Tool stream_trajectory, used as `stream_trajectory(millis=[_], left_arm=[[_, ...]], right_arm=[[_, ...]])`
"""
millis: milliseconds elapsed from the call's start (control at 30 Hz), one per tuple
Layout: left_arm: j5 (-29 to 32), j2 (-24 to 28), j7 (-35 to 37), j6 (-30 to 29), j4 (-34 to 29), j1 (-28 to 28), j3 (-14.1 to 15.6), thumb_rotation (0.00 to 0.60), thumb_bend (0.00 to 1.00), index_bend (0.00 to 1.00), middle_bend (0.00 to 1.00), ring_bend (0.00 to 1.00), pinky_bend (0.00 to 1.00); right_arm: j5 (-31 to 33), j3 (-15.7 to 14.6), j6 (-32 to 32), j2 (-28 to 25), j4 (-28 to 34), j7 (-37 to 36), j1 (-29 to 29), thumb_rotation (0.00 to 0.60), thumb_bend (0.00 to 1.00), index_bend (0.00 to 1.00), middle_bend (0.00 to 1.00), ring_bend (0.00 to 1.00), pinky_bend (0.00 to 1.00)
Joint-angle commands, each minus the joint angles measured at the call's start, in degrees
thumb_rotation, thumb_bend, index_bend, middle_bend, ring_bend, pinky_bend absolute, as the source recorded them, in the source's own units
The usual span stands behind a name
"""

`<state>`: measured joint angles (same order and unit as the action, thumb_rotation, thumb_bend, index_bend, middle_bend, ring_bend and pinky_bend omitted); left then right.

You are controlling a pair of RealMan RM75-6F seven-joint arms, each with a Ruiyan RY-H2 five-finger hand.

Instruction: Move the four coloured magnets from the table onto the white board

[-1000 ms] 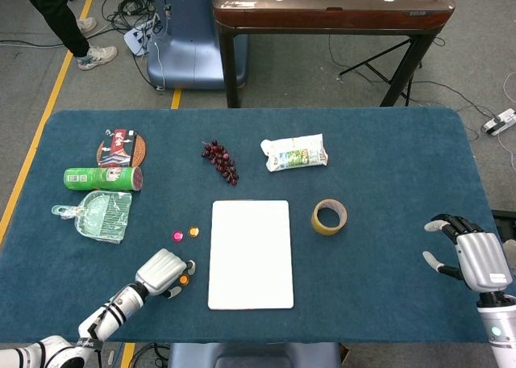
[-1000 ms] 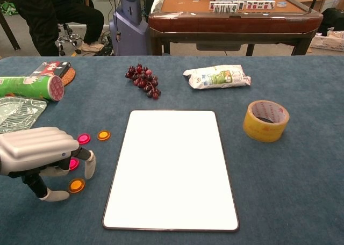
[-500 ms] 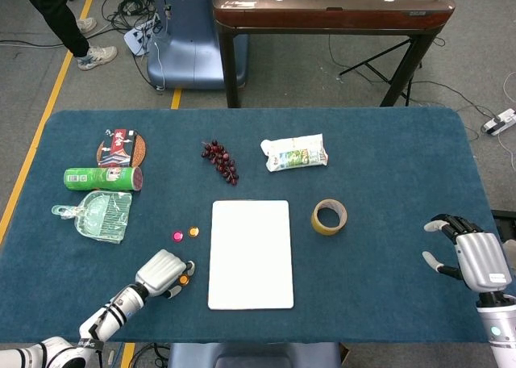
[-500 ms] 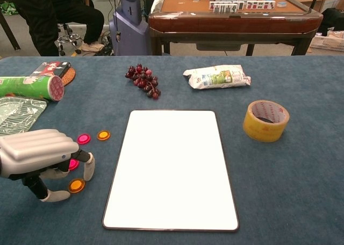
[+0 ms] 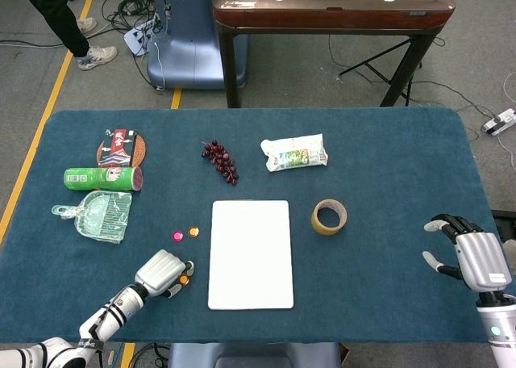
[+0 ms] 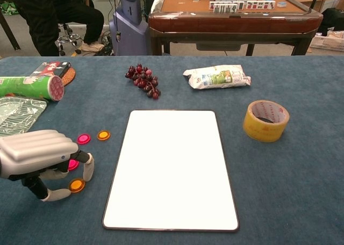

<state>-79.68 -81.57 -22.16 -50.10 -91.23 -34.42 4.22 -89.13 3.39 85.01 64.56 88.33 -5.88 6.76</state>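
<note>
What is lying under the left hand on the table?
Below the left hand a pink magnet and an orange magnet show partly. The fingers cover the rest, so contact is unclear.

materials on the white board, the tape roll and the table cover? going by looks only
White board: smooth, faintly glossy sheet with a thin dark rim, probably coated metal or plastic. Tape roll: translucent yellowish plastic film on a core, likely packing tape. Table cover: matte blue, fuzzy-textured, looks like felt or short-pile cloth.
</note>
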Motion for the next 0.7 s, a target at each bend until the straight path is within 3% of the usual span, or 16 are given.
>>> stream_trajectory(millis=[33,700], left_arm=[[0.1,0.1,0.0,0.0,-0.1,0.0,0.0,0.600,0.39,0.52,1.00,1.00,1.00],[0.3,0.3,-1.2,-0.9,-1.9,-0.5,-0.7,0.600,0.40,0.53,1.00,1.00,1.00]], right_arm=[[0.0,0.0,0.0,0.0,0.0,0.0,0.0,0.600,0.16,0.39,0.33,0.31,0.44],[-0.2,0.0,0.4,-0.2,0.1,-0.4,-0.1,0.600,0.16,0.39,0.33,0.31,0.44]])
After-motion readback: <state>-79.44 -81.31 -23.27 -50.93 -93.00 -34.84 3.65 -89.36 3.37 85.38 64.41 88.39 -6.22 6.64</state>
